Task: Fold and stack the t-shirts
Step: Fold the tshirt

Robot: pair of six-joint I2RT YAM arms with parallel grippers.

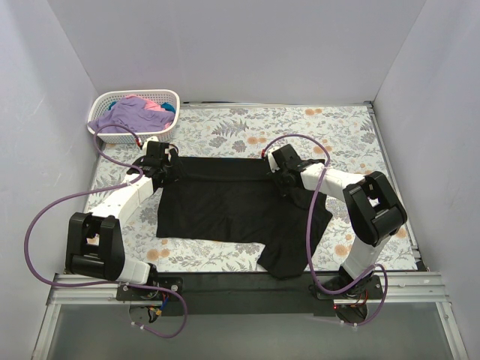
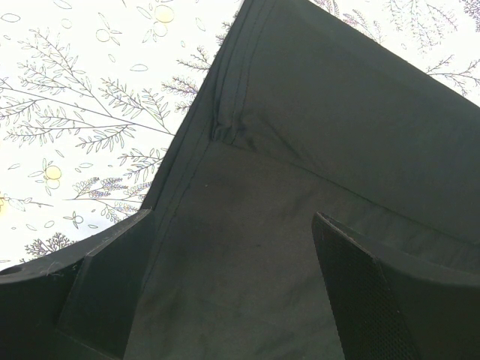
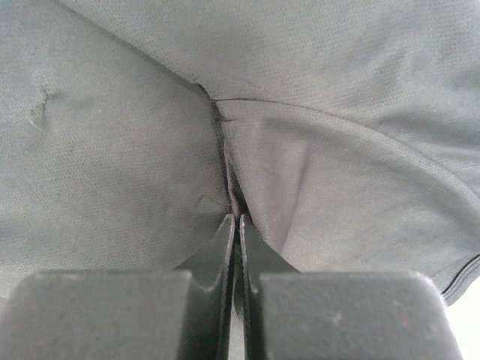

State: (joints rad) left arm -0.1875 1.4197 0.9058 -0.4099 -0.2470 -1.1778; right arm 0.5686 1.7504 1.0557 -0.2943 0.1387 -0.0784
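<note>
The black t-shirt (image 1: 225, 206) lies spread on the flowered table, one part trailing to the near right (image 1: 292, 251). My left gripper (image 1: 166, 166) is open over its far left corner; in the left wrist view the shirt (image 2: 315, 135) fills the space between the spread fingers (image 2: 375, 300). My right gripper (image 1: 279, 180) is shut on a pinched fold of the black t-shirt (image 3: 337, 195) in its far right part; the fingertips (image 3: 225, 229) meet on the cloth. Lavender (image 1: 124, 114), pink (image 1: 154, 105) and teal (image 1: 166, 110) shirts lie heaped in the basket.
A white lattice basket (image 1: 166, 129) stands at the far left corner of the table. The flowered tablecloth (image 1: 315, 127) is walled on the left, far and right sides. Purple cables loop beside both arms.
</note>
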